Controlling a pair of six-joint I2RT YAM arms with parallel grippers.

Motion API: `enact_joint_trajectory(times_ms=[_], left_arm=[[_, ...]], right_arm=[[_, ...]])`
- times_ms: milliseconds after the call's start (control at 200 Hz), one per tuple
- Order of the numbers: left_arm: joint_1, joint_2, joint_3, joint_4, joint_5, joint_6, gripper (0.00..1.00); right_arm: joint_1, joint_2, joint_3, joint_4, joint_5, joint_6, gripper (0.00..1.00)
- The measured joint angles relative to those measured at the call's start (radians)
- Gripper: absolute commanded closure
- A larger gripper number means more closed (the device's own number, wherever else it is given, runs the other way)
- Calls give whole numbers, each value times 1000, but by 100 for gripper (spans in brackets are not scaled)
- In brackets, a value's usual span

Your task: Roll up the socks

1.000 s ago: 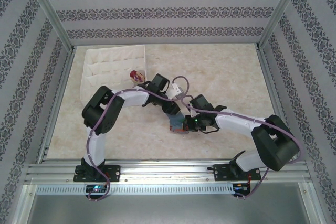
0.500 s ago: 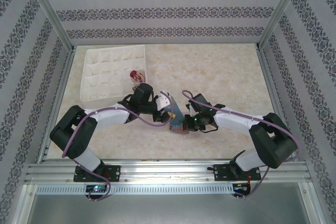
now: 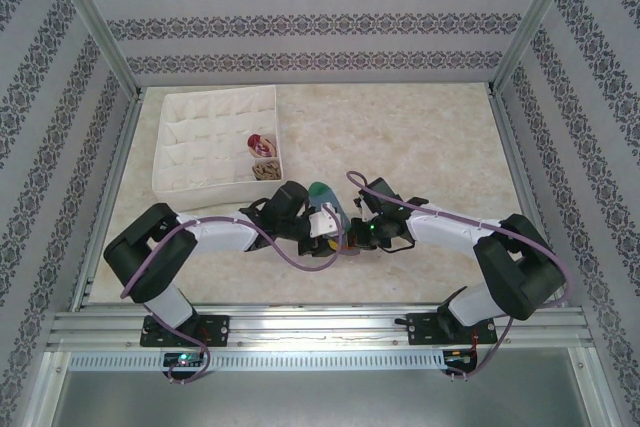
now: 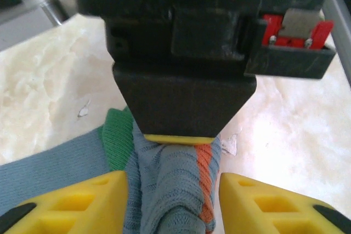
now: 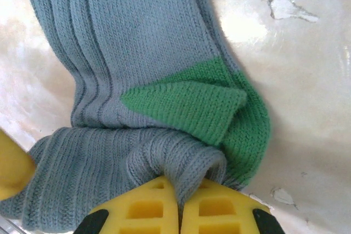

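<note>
Left gripper is higher now, at the blue sock.
Its fingers stand apart astride the bunched fabric; the right gripper pinches a fold tight.

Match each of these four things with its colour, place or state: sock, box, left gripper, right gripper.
Things
1. sock
2. box
3. left gripper
4. right gripper

Descriptions
A. fingers together, pinching a fold of fabric
B. white, at the table's far left
C. fingers apart, one on each side of the fabric
D. blue with a green toe

Pairs: 1-D, 2-B, 3-C, 4-A
</note>
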Motion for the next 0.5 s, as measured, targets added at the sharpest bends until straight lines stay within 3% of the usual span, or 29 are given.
enact_joint_trajectory(times_ms=[80,225,270,370,500], left_arm=[[-5,15,0,-3,-2,2,67],[-12,31,0,-17,-2,16,92],[-13,31,0,-20,-1,27,100],[-13,31,0,-26,3,39,100],[-13,31,-2,-25,6,48,100]], right_arm=[[4,0,2,-1,1,2,100],[6,0,3,-4,2,5,100],[6,0,3,-5,1,6,95],[6,0,4,-12,2,10,79],[-4,-23,4,-42,5,20,77]])
